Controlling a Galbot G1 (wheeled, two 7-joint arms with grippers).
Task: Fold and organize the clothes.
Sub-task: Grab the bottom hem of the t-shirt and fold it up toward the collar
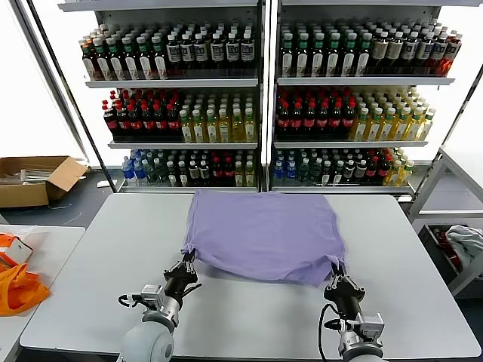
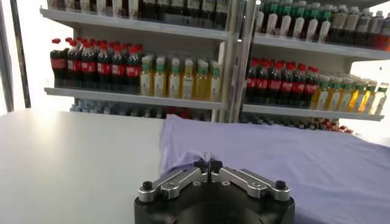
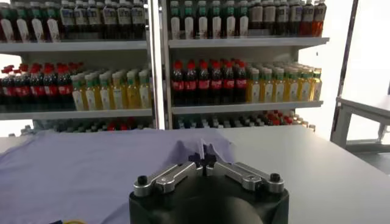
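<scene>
Two black metal grippers sit nearest me at the front of the smooth grey table (image 1: 249,317), the left gripper (image 1: 186,262) and right gripper (image 1: 337,273) each pinched tight on a near corner of the lavender T-shirt (image 1: 264,230). Soft and slightly rumpled, it lies roughly square (plain side up) mid-table. Beyond stand shelves (image 1: 173,83) of glossy bottles.
</scene>
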